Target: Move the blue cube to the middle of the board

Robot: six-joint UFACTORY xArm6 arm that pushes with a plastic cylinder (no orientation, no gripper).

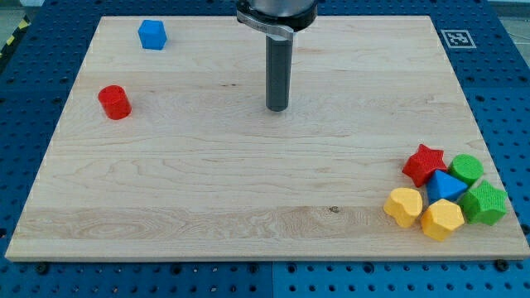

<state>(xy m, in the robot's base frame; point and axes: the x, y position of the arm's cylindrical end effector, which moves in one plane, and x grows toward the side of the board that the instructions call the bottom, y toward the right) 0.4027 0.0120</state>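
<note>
The blue cube [152,35] sits near the board's top left corner. My tip [277,108] rests on the wooden board [248,182] a little above its middle, well to the right of and below the blue cube, apart from every block. The rod stands upright from the view's top.
A red cylinder [114,102] lies at the left, below the blue cube. A cluster sits at the bottom right: a red star [423,163], a blue triangular block [445,185], two green blocks [466,169] [485,204], and two yellow blocks [403,206] [441,219].
</note>
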